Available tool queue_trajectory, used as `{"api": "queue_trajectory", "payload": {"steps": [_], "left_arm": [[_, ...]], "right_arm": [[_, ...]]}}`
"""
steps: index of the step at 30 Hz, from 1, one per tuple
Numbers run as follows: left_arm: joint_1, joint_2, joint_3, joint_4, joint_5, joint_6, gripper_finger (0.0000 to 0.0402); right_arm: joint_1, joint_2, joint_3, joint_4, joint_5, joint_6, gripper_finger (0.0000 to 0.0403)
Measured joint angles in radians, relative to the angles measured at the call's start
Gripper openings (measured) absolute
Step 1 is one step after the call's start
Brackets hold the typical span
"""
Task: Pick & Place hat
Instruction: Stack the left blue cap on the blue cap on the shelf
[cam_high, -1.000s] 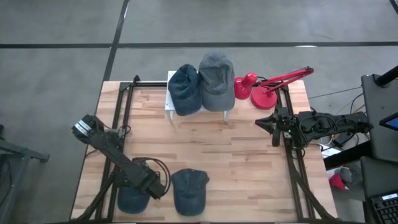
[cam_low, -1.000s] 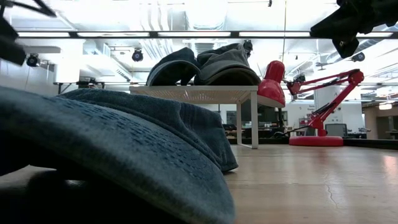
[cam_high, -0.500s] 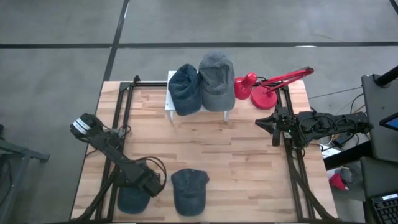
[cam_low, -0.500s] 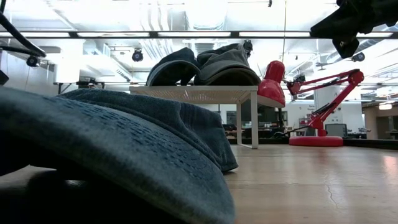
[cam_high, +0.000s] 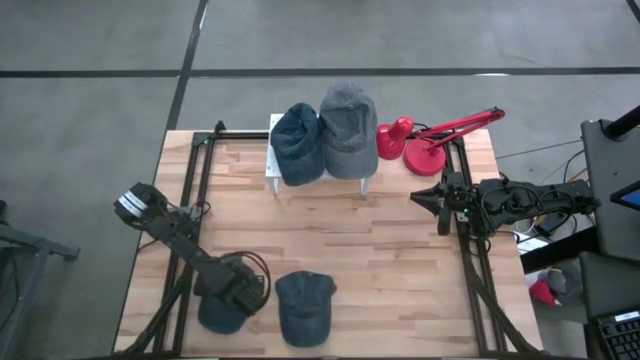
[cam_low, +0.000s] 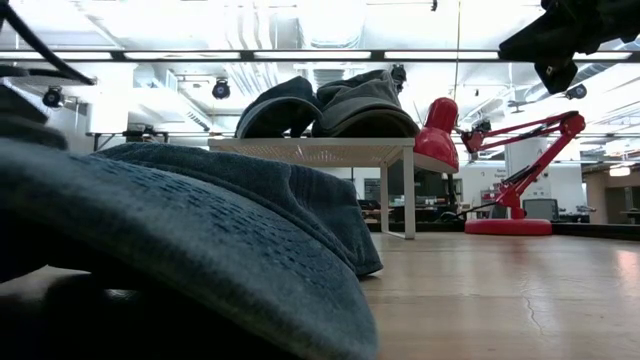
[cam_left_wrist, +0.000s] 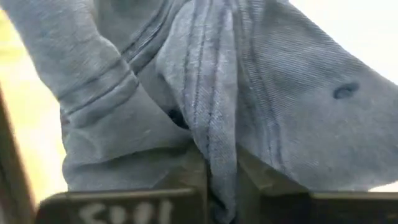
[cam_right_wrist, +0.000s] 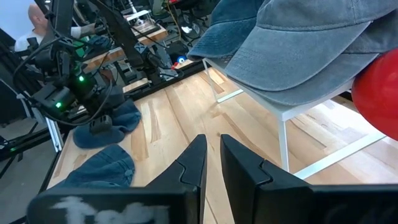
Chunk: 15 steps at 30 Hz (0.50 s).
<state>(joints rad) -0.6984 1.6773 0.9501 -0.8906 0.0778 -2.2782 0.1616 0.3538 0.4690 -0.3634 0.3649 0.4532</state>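
Observation:
A blue hat (cam_high: 220, 316) lies near the table's front left corner, and my left gripper (cam_high: 236, 291) is down on it, shut on its cloth (cam_left_wrist: 217, 163). A second blue hat (cam_high: 303, 306) lies beside it toward the middle and fills the front of the low view (cam_low: 200, 230). My right gripper (cam_high: 440, 206) hovers at the right side, shut on nothing (cam_right_wrist: 212, 163). My left gripper pinches a raised fold of the hat's crown cloth (cam_left_wrist: 214, 134) between its two fingers (cam_left_wrist: 190, 177), coming from above and pointing down. The fold holds more than one layer. The rest of the hat lies on the table under the gripper.
At the far edge a white stand (cam_high: 272, 160) carries a dark blue hat (cam_high: 296, 143) and a grey hat (cam_high: 347, 128). A red desk lamp (cam_high: 425, 140) stands to its right. The middle of the wooden table (cam_high: 380, 260) is bare.
My left gripper has shifted a little toward the table's middle and settled onto the blue hat, whose cloth now bunches up under it.

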Motion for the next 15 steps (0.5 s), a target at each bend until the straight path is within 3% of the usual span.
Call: {"api": "queue_trajectory", "payload": {"steps": [2, 9, 15], "left_arm": [[0.005, 0.001, 0.012, -0.003, -0.047, 0.014, 0.0019], [0.031, 0.005, 0.101, -0.049, -0.214, 0.071, 0.0031], [0.049, 0.005, 0.278, -0.323, -0.331, 0.103, 0.0018]], "right_arm": [[0.000, 0.000, 0.000, 0.000, 0.000, 0.000, 0.0044], [0.000, 0.001, 0.000, 0.000, 0.000, 0.012, 0.0044], [0.000, 0.001, 0.000, 0.001, 0.000, 0.012, 0.0045]]}}
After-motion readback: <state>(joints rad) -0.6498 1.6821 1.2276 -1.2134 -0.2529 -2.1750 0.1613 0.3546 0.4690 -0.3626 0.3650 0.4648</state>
